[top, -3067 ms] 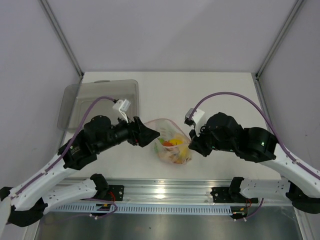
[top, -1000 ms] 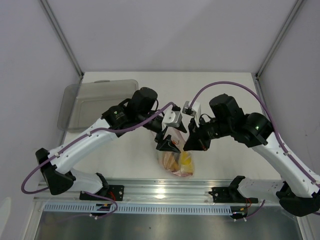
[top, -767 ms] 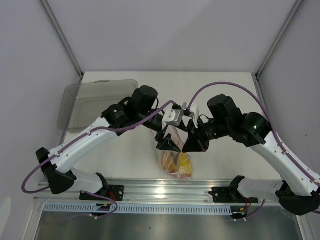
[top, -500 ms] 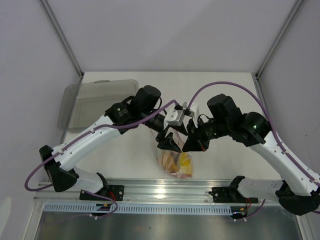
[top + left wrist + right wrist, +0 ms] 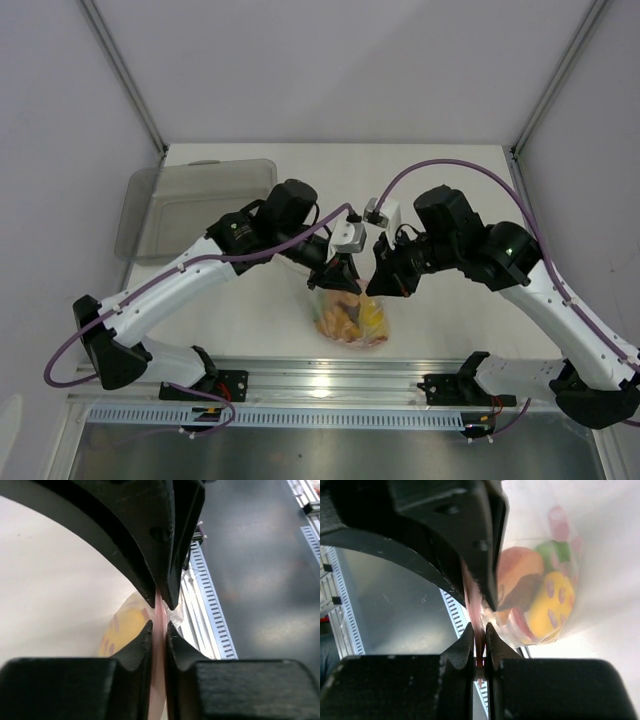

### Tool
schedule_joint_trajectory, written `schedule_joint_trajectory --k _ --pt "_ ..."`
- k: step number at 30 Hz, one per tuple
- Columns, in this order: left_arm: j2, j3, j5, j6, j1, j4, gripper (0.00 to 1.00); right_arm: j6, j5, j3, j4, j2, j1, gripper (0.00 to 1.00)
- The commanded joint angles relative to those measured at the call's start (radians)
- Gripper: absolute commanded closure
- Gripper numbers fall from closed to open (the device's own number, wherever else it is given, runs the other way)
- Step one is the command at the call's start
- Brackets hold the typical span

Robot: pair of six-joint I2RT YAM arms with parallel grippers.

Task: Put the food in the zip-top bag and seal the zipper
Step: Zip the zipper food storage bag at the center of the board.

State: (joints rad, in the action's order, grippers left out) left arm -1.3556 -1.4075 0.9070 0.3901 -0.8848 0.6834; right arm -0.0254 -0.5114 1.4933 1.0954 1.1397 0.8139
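Compared with three seconds back, the bag (image 5: 352, 320) is no longer held up by the right jaws alone and is now hung by its mouth, just toward 6 o'clock of centre. In the last half second the left jaws have been closed. Both pairs are clamped on the zipper (image 5: 159, 630), left jaws at the strip's 9 o'clock side, right jaws at 3, nearly touching. Whether the bag's bottom is rested on the desk can't be told.

The desk is plain white, boxed in by pale grey walls, with a metal rail (image 5: 340, 385) along the 6 o'clock edge. A grey tray (image 5: 190, 200) is parked at 10 o'clock.

The food (image 5: 540, 595) is bunched at the bag's bottom: yellow, orange, some green and red can be made out.
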Motion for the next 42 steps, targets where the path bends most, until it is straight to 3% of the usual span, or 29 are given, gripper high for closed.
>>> schedule_joint_trajectory --k 1,3,5,7,10,12,14,18,23,27,37,42 --pt "0.055 0.001 -0.098 -0.126 0.006 -0.053 0.87 0.021 0.062 0.051 -0.006 0.014 -0.005 1.0" --pt "0.055 0.002 -0.144 -0.164 0.006 -0.053 0.97 0.021 0.063 0.053 -0.005 0.023 -0.005 1.0" --pt "0.055 0.007 -0.155 -0.204 0.006 -0.054 0.96 0.021 0.056 0.051 -0.003 0.028 -0.004 1.0" --pt "0.073 0.031 -0.154 -0.223 0.006 -0.073 0.89 0.019 0.031 0.051 -0.002 0.035 0.002 1.0" --pt "0.098 0.073 -0.175 -0.253 0.006 -0.113 0.95 0.021 0.059 0.051 -0.005 0.038 0.007 0.99" --pt "0.121 0.087 -0.2 -0.284 0.006 -0.125 0.99 0.024 0.105 0.048 -0.006 0.038 0.005 0.74" --pt "0.144 0.096 -0.23 -0.313 0.007 -0.148 0.99 0.057 0.145 0.035 -0.012 0.029 -0.008 0.59" --pt "0.185 0.108 -0.29 -0.439 0.009 -0.195 0.99 0.094 0.122 -0.056 -0.107 -0.04 -0.077 0.58" --pt "0.236 0.176 -0.384 -0.58 0.012 -0.281 1.0 0.142 -0.048 -0.218 -0.314 -0.158 -0.124 0.6" --pt "0.276 0.26 -0.376 -0.675 0.012 -0.381 1.0 0.151 -0.105 -0.314 -0.457 -0.208 -0.142 0.62" --pt "0.326 0.311 -0.379 -0.7 0.012 -0.396 0.99 0.177 -0.315 -0.357 -0.638 -0.176 -0.165 0.65" --pt "0.351 0.338 -0.364 -0.715 0.012 -0.427 0.99 0.159 -0.328 -0.357 -0.644 -0.158 -0.182 0.65"
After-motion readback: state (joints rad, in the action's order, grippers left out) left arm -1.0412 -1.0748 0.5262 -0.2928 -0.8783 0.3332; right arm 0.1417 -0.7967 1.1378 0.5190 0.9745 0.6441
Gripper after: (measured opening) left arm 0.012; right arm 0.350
